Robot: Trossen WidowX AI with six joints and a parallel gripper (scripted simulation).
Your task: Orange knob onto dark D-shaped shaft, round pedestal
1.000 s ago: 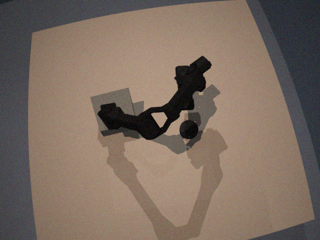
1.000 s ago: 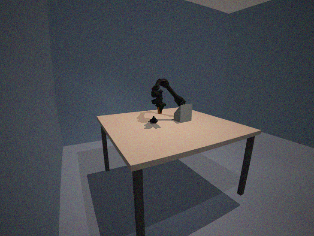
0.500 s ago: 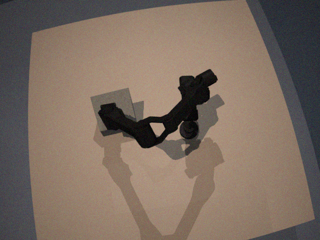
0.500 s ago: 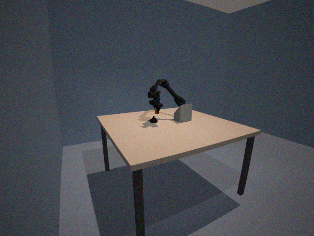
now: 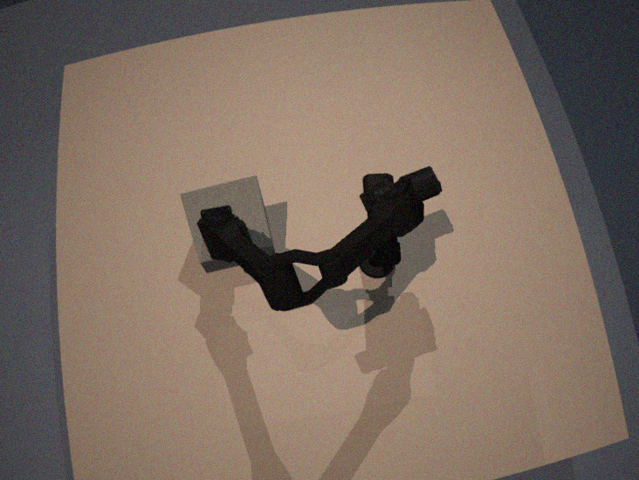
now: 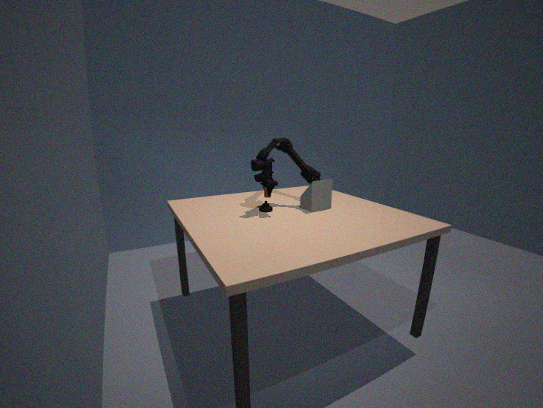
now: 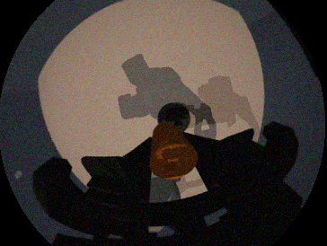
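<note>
One arm (image 6: 289, 151), one gripper (image 6: 266, 189), one orange knob (image 7: 172, 153), one round pedestal (image 6: 265, 208), one grey block (image 6: 317, 196), one table (image 6: 307, 245) on four legs

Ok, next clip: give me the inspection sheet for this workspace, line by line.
Surface: tan square table on dark legs, crossed by arm shadows.
Job's things: orange knob held above the table, not yet on the shaft; dark round pedestal stands just below it.
Clutter: nothing seen.
Grippers: gripper points down over the pedestal, jaws shut on the knob.
Cables: nothing seen.
Surroundings: arm rises from a grey block on the table; blue walls and floor around.
</note>
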